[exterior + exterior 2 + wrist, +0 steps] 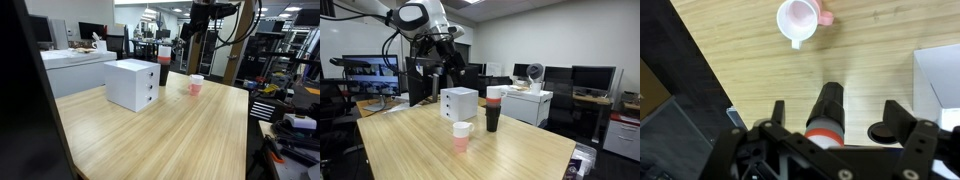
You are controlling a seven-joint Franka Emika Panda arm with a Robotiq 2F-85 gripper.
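Observation:
My gripper [838, 122] is open and empty, held high above the table in both exterior views [205, 12] [442, 58]. Looking down in the wrist view, a tall black tumbler [826, 108] with a red and white band at its top stands on the table between my fingers in the picture, but below them. It also shows in both exterior views [164, 70] [494, 108]. A small white cup on a pink cup [799, 21] stands beyond it on the table [195, 86] [462, 136].
A white three-drawer box [132, 84] [459, 103] [940, 78] stands on the wooden table [170, 135] beside the tumbler. Desks, monitors and shelves surround the table. A dark post [25, 70] stands close to an exterior camera.

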